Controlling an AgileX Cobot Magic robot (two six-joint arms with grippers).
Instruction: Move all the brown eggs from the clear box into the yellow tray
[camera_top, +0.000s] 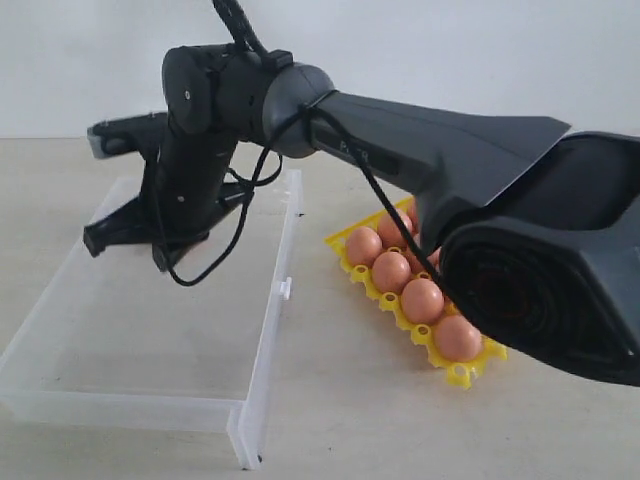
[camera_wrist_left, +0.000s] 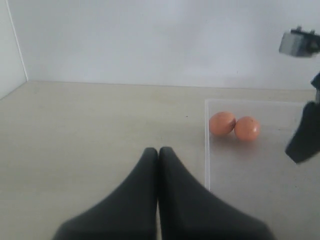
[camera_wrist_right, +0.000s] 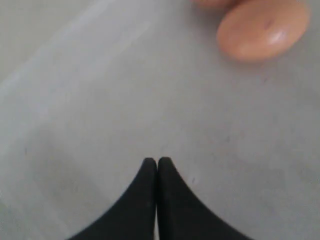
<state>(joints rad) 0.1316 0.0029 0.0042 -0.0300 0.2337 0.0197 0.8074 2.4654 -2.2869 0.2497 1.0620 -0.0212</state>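
Note:
Two brown eggs (camera_wrist_left: 234, 125) lie side by side on the floor of the clear box (camera_wrist_left: 206, 150). My right gripper (camera_wrist_right: 157, 161) is shut and empty, low over the box floor, with one egg (camera_wrist_right: 262, 29) a short way ahead of its tips. The right arm (camera_top: 420, 150) reaches across into the clear box (camera_top: 265, 340) and hides those eggs in the exterior view. Several brown eggs (camera_top: 422, 300) sit in cups of the yellow tray (camera_top: 460, 375). My left gripper (camera_wrist_left: 158, 150) is shut and empty over the bare table, just outside the box wall.
The yellow tray stands right of the clear box, partly hidden by the right arm. The left gripper is out of sight in the exterior view. A pale wall closes off the far side of the beige table (camera_top: 350, 420).

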